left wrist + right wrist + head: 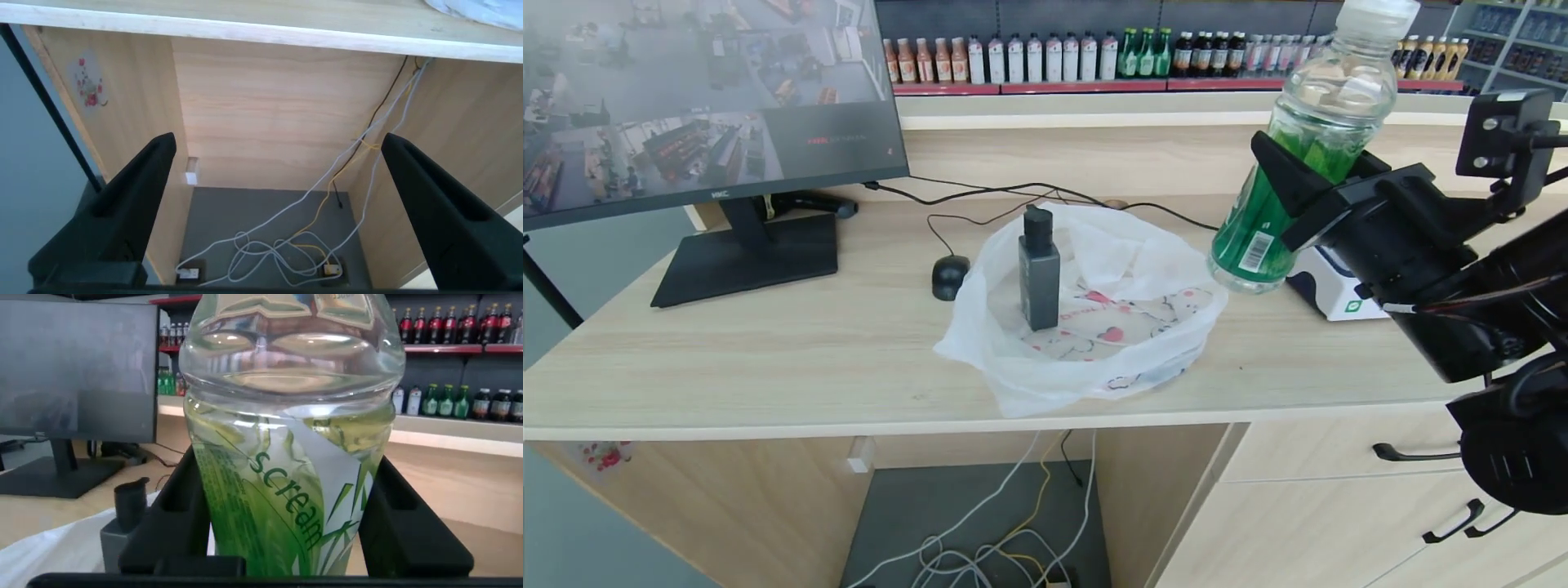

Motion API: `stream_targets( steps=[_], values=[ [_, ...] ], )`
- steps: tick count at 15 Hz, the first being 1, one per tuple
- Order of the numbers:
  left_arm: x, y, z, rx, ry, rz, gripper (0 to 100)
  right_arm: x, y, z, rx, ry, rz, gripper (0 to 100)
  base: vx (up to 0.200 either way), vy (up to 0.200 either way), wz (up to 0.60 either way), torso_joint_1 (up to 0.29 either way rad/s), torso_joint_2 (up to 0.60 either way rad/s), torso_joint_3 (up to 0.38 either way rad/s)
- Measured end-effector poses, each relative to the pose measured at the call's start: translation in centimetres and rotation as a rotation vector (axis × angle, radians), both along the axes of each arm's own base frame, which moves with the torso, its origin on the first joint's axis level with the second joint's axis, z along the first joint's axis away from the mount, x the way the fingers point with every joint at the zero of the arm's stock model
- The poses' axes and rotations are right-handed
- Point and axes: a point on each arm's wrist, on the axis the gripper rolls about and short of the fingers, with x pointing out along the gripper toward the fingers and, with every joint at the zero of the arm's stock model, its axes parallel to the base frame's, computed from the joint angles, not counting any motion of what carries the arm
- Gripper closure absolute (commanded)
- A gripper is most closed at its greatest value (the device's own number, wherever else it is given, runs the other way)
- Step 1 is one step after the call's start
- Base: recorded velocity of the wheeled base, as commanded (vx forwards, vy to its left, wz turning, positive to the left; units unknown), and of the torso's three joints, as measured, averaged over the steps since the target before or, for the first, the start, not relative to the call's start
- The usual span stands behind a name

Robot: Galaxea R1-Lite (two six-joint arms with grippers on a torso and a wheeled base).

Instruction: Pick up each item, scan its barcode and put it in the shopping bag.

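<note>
Checkout countertop (768,359), head view. The right gripper (1308,194) is clamped around the middle of a green bottle (1327,106) and holds it in the air over the right part of the countertop, just beside the right rim of the shopping bag (980,351). The bottle is tilted, with its cap toward the far right corner and its barcode (1258,251) low on the label, facing the front edge. The white bag lies open at mid-countertop near the front edge; a dark grey bottle (1039,273) stands upright inside it. A white box (1331,300) sits near the right edge, partly behind the held bottle. A mouse (950,276) lies just beside the bag's far-left rim, and a monitor (686,98) stands at the far left corner. The left gripper (278,192) is held in front of the counter, higher than the countertop, with its fingers spread wide (nothing between them), facing the recess where cables (270,253) lie.
</note>
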Motion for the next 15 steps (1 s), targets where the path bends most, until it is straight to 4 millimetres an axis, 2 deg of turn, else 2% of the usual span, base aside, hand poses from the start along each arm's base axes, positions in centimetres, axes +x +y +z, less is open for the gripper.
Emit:
stream_targets(
  steps=[3,9,12,15],
  values=[
    [0.0,0.0,0.0,0.000,0.000,0.000,0,-0.1,0.6,0.2,0.007,-0.009,0.015,100,0.000,0.000,0.00,0.000,0.00,0.000],
    [0.0,0.0,0.0,0.001,0.000,0.000,0,0.1,3.9,0.2,-0.001,-0.014,0.113,100,0.000,0.000,0.00,0.000,0.00,0.000],
    [0.0,0.0,0.0,0.002,0.000,-0.001,0,1.2,5.0,-0.6,-0.036,0.073,0.127,100,0.000,0.000,0.00,0.000,0.00,0.000],
    [0.0,0.0,0.0,0.003,0.000,0.000,0,2.8,6.1,-0.4,-0.059,0.123,0.136,100,0.000,0.000,0.00,0.000,0.00,0.000]
  ],
)
